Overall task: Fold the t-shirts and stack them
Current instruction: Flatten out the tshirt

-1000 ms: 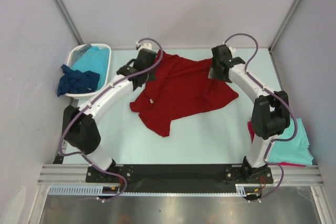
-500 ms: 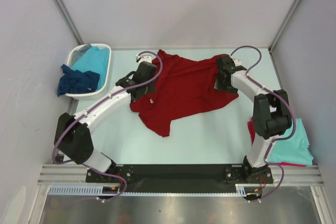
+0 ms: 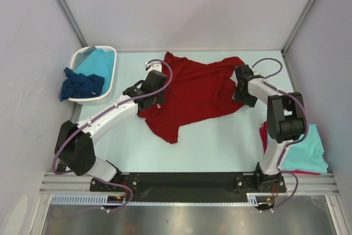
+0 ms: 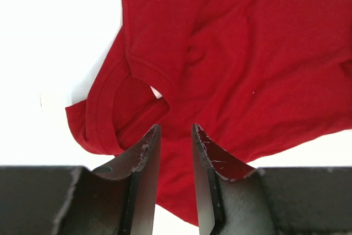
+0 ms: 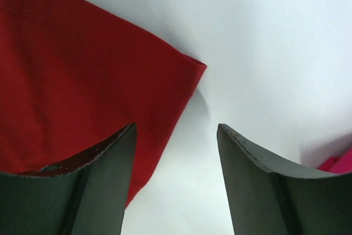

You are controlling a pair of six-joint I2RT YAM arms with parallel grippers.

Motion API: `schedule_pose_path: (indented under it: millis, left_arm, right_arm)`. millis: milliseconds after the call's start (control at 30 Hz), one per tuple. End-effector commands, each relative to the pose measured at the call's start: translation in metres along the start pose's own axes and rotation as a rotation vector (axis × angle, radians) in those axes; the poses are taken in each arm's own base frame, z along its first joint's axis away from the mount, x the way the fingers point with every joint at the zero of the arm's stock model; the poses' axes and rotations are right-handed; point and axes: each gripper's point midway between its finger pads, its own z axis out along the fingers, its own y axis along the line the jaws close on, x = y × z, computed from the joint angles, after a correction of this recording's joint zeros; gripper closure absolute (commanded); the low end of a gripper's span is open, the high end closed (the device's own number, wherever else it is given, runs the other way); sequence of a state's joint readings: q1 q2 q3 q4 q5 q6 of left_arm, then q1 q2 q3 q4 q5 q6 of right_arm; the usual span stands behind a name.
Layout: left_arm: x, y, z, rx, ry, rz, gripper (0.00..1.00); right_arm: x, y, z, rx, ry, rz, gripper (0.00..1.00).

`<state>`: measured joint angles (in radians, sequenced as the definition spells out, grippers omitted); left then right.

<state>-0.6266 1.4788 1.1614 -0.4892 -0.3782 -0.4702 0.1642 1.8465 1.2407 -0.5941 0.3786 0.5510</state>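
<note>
Spread shirt (image 3: 192, 94) centre; basket (image 3: 114, 64) far left (2 shirts (image 3: 98, 61) inside); shirt stack (image 3: 305, 152) near right.

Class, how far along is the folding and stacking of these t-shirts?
Done: folded turquoise shirt atop a red one, near right. In hand: dark red shirt lies unfolded, left gripper and right gripper open at its edges. Left: another turquoise shirt and a navy shirt in the basket.

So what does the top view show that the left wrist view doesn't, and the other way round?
Only the top view: the white basket with a turquoise shirt in it and a navy shirt draped over its rim, and a folded turquoise shirt at the right edge. Only the left wrist view: the neckline up close, with the left tool open over the cloth. Both: the dark red shirt spread on the table.
</note>
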Motion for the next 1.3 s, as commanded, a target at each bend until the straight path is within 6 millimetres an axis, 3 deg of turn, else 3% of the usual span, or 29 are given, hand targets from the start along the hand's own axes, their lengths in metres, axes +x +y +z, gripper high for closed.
schedule_pose_path:
  millis: [0,133,200,467,567,700,1033,1267]
  left_arm:
    - [-0.006,-0.013,-0.004,0.042,-0.025,-0.020,0.66]
    - [-0.004,-0.015,-0.003,0.040,-0.022,-0.013,0.67]
    - [-0.005,-0.014,-0.003,0.036,-0.025,-0.012,0.67]
    - [-0.002,-0.011,-0.004,0.025,-0.019,-0.008,0.67]
    - [0.011,-0.003,-0.002,-0.013,0.018,0.002,0.70]
    - [0.028,0.005,-0.003,-0.028,0.048,-0.005,0.71]
    - [0.095,0.021,-0.003,-0.029,0.192,-0.049,0.71]
    - [0.114,-0.001,-0.024,0.030,0.217,-0.011,0.70]
  right_arm:
    - [-0.006,0.011,0.008,-0.018,-0.025,0.023,0.36]
    - [-0.003,0.017,0.013,-0.022,-0.022,0.015,0.37]
    - [-0.002,0.018,0.016,-0.022,-0.017,0.012,0.43]
    - [-0.002,0.016,0.016,-0.012,-0.015,0.012,0.86]
    - [-0.001,0.014,0.015,-0.010,-0.017,0.015,0.91]
    - [0.001,0.011,0.013,-0.007,-0.018,0.014,0.93]
    - [0.004,0.005,0.010,-0.002,-0.023,0.014,0.93]
    - [0.008,0.006,0.010,-0.003,-0.020,0.007,0.92]
